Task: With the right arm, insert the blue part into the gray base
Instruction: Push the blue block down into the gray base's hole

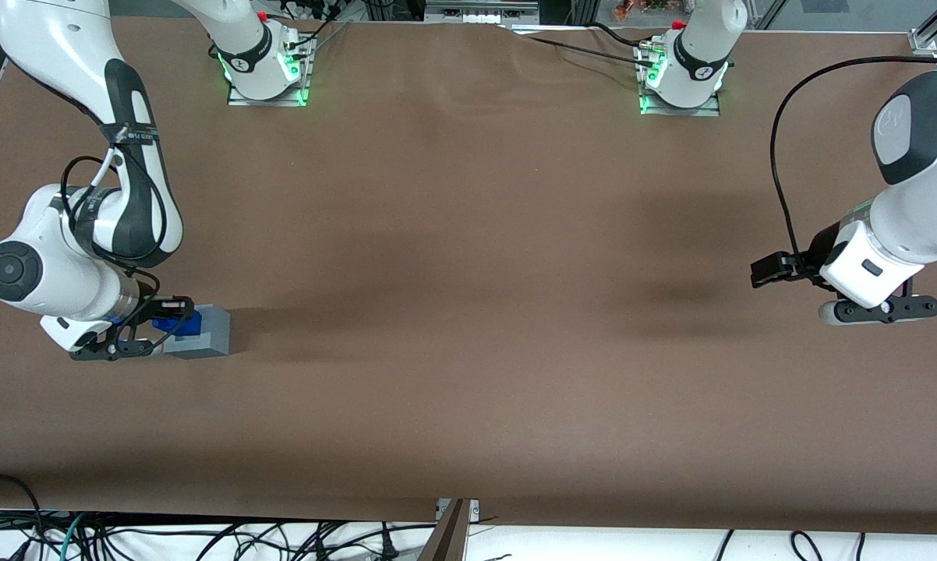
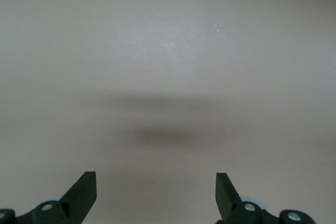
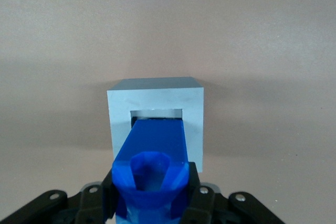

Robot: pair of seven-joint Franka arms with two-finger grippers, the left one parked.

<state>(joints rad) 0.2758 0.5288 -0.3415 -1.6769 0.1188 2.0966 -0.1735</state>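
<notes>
The gray base (image 1: 206,330) stands on the brown table at the working arm's end, fairly near the front camera. In the right wrist view the gray base (image 3: 194,114) shows its square recess, and the blue part (image 3: 155,150) has its leading end inside that recess. My right gripper (image 1: 174,317) is shut on the blue part (image 1: 183,322), its black fingers (image 3: 195,192) pressing both sides of the part's trailing end. The gripper (image 3: 150,195) sits right beside the base, well above the table.
The brown table (image 1: 468,312) stretches wide toward the parked arm's end. Two arm bases with green lights (image 1: 266,70) (image 1: 683,78) stand at the table's edge farthest from the front camera. Cables lie below the near edge (image 1: 203,538).
</notes>
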